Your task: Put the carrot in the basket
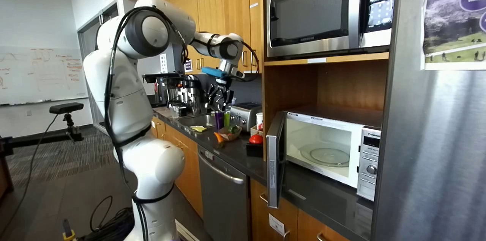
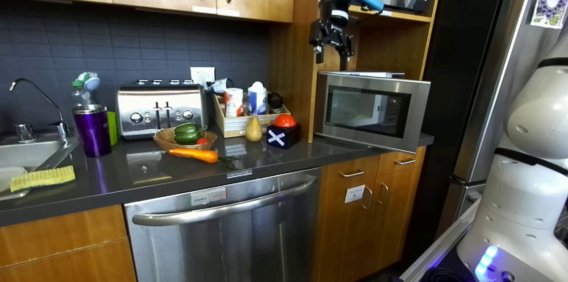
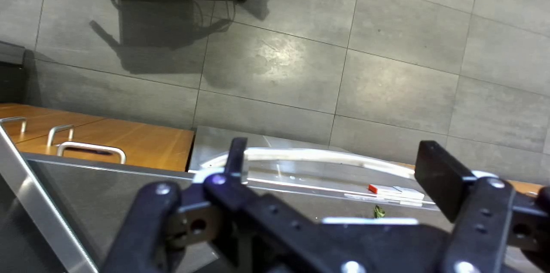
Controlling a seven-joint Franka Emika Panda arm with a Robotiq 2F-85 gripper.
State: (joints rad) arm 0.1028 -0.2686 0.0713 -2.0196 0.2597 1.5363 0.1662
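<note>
In an exterior view I have my hand [image 1: 219, 103] hanging at mid-frame, the carrot [image 1: 219, 137] below it on the counter [image 1: 235, 152]. In an exterior view the carrot lies left of centre, just in front of the basket [image 2: 165, 141], well below and left of my hand at upper right. My wrist view shows the fingers [image 3: 440, 178] spread apart, released, with greenery [image 3: 379, 211] at lower right.

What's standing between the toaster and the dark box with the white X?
In an exterior view, a yellow pear stands between the toaster and the dark box; behind it, a crate holding canisters fills much of the gap.
</note>
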